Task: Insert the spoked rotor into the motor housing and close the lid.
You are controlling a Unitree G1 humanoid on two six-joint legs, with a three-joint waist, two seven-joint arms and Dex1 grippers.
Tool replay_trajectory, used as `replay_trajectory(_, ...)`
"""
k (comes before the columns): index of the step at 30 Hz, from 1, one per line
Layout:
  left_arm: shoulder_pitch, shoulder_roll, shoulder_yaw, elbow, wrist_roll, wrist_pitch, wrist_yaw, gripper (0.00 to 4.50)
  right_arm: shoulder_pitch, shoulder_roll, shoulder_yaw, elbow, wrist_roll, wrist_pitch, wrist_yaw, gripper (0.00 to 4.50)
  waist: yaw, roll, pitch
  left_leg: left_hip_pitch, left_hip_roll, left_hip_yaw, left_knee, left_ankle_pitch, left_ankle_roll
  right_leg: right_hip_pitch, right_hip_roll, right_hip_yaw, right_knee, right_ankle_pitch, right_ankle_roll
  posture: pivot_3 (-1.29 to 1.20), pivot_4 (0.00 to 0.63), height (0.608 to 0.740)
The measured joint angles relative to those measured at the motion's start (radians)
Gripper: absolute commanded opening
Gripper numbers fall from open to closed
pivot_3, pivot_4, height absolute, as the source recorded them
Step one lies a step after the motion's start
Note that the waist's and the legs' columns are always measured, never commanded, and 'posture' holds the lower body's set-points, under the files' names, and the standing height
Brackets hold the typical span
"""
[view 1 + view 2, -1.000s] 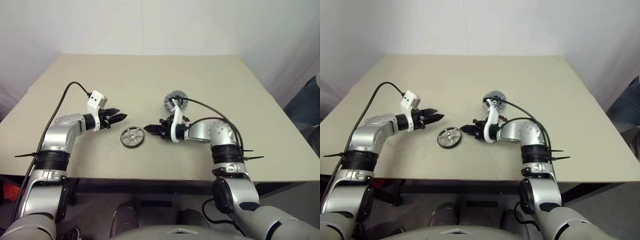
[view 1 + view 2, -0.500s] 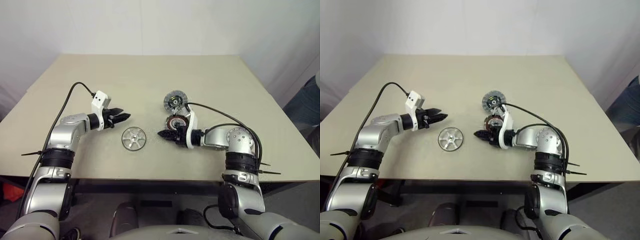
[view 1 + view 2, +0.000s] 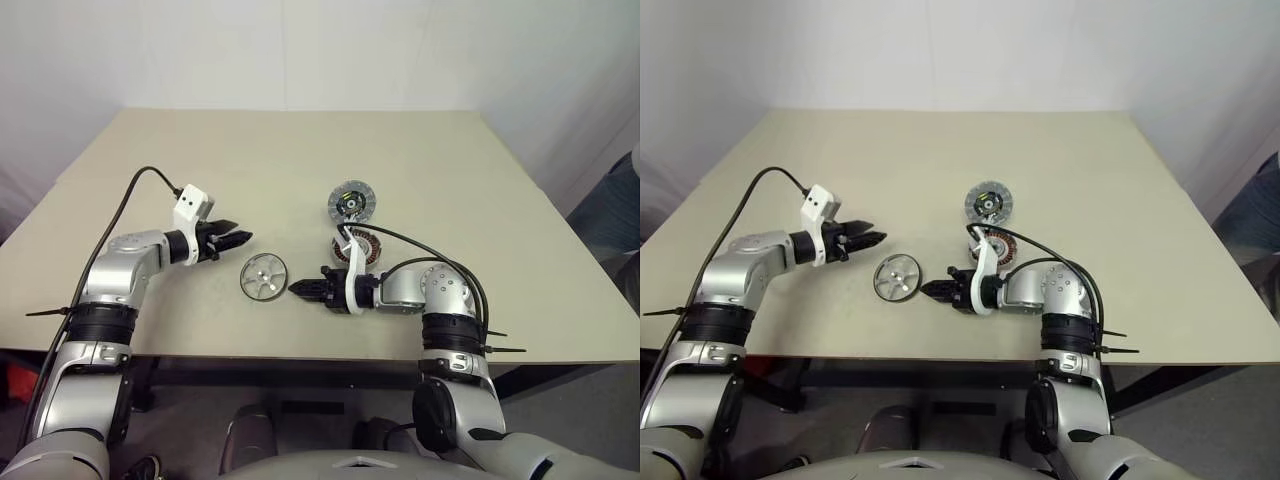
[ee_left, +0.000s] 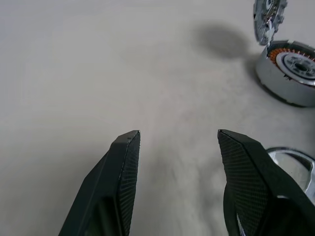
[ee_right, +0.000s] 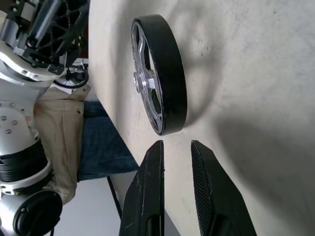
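Both pairs of jaws hold nothing: the left gripper (image 3: 243,238) has its two black, cross-hatched fingers (image 4: 123,162) standing well apart over bare desk, while the right gripper (image 3: 296,288) keeps its cross-hatched, tapered black fingers (image 5: 150,196) close together with only a narrow slit between them.

Between the two grippers lies the spoked rotor (image 3: 263,276), flat on the matte beige desk (image 3: 300,160) and close to its near edge. It is a grey metal wheel with a thick, dark-looking rim, a small bright hub and broad spokes with openings between them. The right gripper's tips point at its rim from just beside it, without touching; the left gripper hangs near it on the other side, toward the desk's left edge.

Farther toward the middle of the desk sits the motor housing (image 3: 356,245), a shallow round cup of shiny silver metal with a ring of copper-brown windings around a central bearing. Just beyond it, toward the far edge, is the lid (image 3: 350,201), a round disc with a toothed silver rim and a dark inner face carrying small yellow and white bits. In the left wrist view it seems to stand tilted, close to the housing.
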State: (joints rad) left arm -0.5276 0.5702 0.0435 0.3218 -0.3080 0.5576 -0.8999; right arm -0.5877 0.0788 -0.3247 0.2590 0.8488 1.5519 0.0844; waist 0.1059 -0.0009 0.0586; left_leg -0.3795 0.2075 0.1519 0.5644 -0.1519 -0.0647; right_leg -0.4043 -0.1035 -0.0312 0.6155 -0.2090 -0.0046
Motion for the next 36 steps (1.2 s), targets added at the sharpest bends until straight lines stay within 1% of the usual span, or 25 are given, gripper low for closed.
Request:
replay_trajectory(7, 0.008, 0.002, 0.007, -0.025, -0.004, 0.009, 0.016, 2.66, -0.056, 0.024, 0.052, 0.101, -0.065, -0.096, 0.065, 0.91, -0.002, 0.0, 0.0, 0.001, 0.0, 0.0, 0.0, 0.0, -0.001, 0.0, 0.0, 0.0, 0.001, 0.0, 0.0, 0.0, 0.0, 0.74)
replay_trajectory(16, 0.016, 0.002, 0.007, -0.025, -0.003, 0.009, 0.023, 2.66, -0.09, 0.032, 0.055, 0.166, -0.107, -0.175, 0.095, 0.91, -0.004, 0.0, 0.0, 0.001, 0.0, 0.0, 0.0, 0.0, -0.001, 0.0, 0.0, 0.0, 0.002, 0.0, 0.0, 0.0, 0.0, 0.74)
replay_trajectory(19, 0.016, 0.001, 0.007, -0.024, -0.003, 0.007, 0.024, 2.66, -0.101, 0.033, 0.038, 0.19, -0.114, -0.199, 0.085, 0.38, -0.005, 0.0, 0.0, 0.001, 0.0, 0.0, 0.0, 0.001, -0.001, 0.0, 0.0, 0.001, 0.002, 0.0, 0.0, 0.0, 0.0, 0.74)
replay_trajectory(20, 0.015, 0.001, 0.007, -0.024, -0.003, 0.007, 0.024, 2.66, -0.103, 0.033, 0.029, 0.195, -0.113, -0.201, 0.085, 0.28, -0.005, 0.0, 0.0, 0.001, 0.0, 0.0, 0.0, 0.001, -0.001, 0.0, 0.0, 0.001, 0.002, 0.0, 0.0, 0.0, 0.0, 0.74)
replay_trajectory(27, 0.009, -0.003, 0.005, -0.015, -0.002, 0.0, 0.027, 2.66, -0.112, 0.027, 0.0, 0.195, -0.111, -0.176, 0.084, 0.28, -0.005, 0.0, 0.0, 0.001, 0.0, 0.0, 0.0, 0.001, -0.001, 0.0, 0.0, 0.001, 0.002, 0.0, 0.0, 0.0, 0.0, 0.74)
replay_trajectory(30, 0.0, -0.008, 0.003, -0.009, -0.001, -0.005, 0.028, 2.66, -0.126, 0.018, -0.039, 0.163, -0.098, -0.139, 0.077, 0.28, -0.004, 0.0, 0.0, 0.001, 0.0, 0.0, 0.0, 0.001, -0.001, 0.0, 0.0, 0.001, 0.002, 0.0, 0.0, 0.0, 0.0, 0.74)
replay_trajectory(32, -0.003, -0.014, 0.002, -0.007, -0.001, -0.007, 0.028, 2.66, -0.145, 0.001, -0.097, 0.109, -0.062, -0.078, 0.065, 0.28, -0.001, 0.0, 0.0, 0.001, -0.001, 0.0, 0.0, 0.001, -0.001, 0.0, 0.0, 0.001, 0.002, 0.0, 0.0, 0.0, 0.0, 0.74)
replay_trajectory(36, -0.001, -0.024, 0.002, -0.003, -0.001, -0.008, 0.029, 2.66, -0.197, -0.076, -0.245, -0.006, -0.003, 0.034, 0.03, 0.28, 0.005, 0.0, 0.0, 0.001, 0.0, 0.0, 0.0, 0.001, -0.001, 0.0, 0.0, 0.001, 0.002, 0.0, 0.0, 0.0, 0.0, 0.74)
